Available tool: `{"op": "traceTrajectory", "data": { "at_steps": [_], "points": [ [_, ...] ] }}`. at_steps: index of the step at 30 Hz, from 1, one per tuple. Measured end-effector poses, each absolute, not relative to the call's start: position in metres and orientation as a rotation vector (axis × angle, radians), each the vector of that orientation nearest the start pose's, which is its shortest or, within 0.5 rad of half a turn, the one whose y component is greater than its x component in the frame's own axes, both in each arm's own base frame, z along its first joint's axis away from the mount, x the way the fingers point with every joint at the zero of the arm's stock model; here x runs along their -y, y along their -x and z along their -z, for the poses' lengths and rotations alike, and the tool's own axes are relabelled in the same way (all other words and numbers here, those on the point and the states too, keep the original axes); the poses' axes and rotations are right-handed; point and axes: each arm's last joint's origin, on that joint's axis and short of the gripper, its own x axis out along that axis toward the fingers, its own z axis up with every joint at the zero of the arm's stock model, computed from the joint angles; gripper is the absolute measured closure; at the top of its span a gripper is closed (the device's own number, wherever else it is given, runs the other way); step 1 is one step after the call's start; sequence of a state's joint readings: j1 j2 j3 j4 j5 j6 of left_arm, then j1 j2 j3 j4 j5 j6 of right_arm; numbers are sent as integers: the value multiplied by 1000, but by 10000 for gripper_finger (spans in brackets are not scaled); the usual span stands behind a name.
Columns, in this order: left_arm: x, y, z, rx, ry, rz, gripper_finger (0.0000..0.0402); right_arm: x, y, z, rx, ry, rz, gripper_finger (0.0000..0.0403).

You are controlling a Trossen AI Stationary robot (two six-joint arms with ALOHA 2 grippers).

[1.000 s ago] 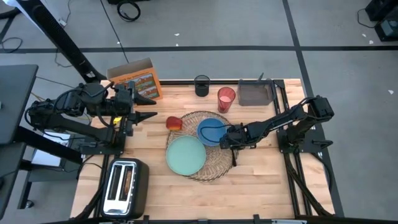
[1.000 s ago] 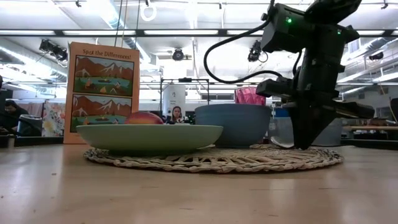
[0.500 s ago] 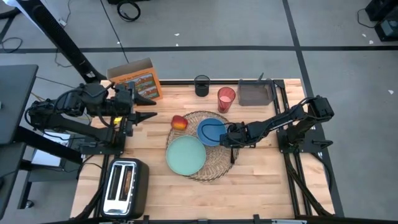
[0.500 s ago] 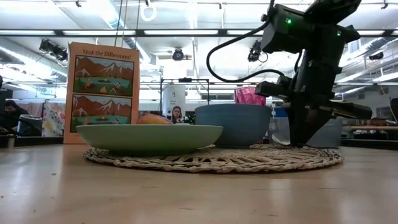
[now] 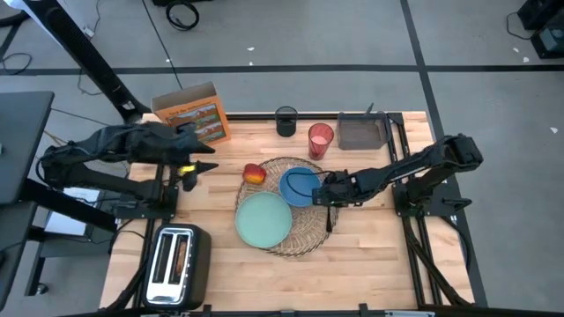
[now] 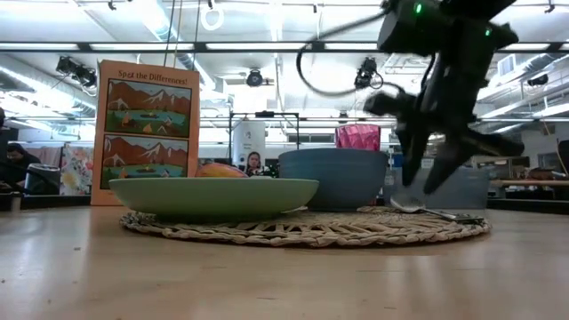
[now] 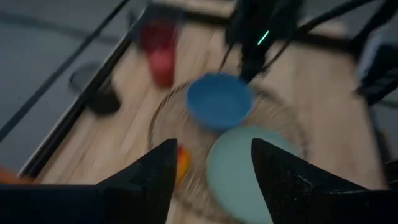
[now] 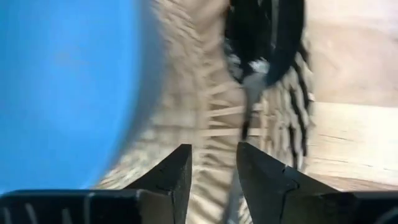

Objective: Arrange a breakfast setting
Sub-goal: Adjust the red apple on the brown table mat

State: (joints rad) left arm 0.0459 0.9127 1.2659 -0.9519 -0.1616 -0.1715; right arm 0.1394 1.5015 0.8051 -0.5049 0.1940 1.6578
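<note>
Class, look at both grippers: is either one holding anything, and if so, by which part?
Nothing is held. The right gripper stands open above the spoon, which lies on the wicker placemat. The left gripper is open and empty, away from the setting.

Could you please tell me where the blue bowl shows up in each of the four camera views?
High view: blue bowl centre, on the wicker placemat.
Low view: right of centre, behind the teal plate.
Left wrist view: upper middle.
Right wrist view: fills one side.
Shared landmark: the placemat.

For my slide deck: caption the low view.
Right gripper open above the spoon lying on the placemat, beside bowl and plate.
</note>
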Motion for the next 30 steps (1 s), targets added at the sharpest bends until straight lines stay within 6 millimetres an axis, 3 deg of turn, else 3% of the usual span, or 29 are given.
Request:
{"op": "traceTrajectory", "data": {
  "at_steps": [5, 11, 15, 24, 30],
  "points": [
    [-34, -178, -373, -807, 114, -273, 173, -28, -250, -202, -706, -1190, 848, 262],
    [-60, -224, -336, -1034, -52, -213, 182, -22, -226, -251, -498, -1081, 686, 263],
    [-70, -242, -316, -1093, -31, -151, 186, -19, -206, -283, -348, -985, 581, 263],
    [-68, -231, -258, -938, 44, -191, 200, -9, -161, -335, -72, -777, 400, 263],
    [-63, -213, -205, -967, 46, -186, 213, -3, -140, -348, 15, -725, 377, 263]
  ]
}}
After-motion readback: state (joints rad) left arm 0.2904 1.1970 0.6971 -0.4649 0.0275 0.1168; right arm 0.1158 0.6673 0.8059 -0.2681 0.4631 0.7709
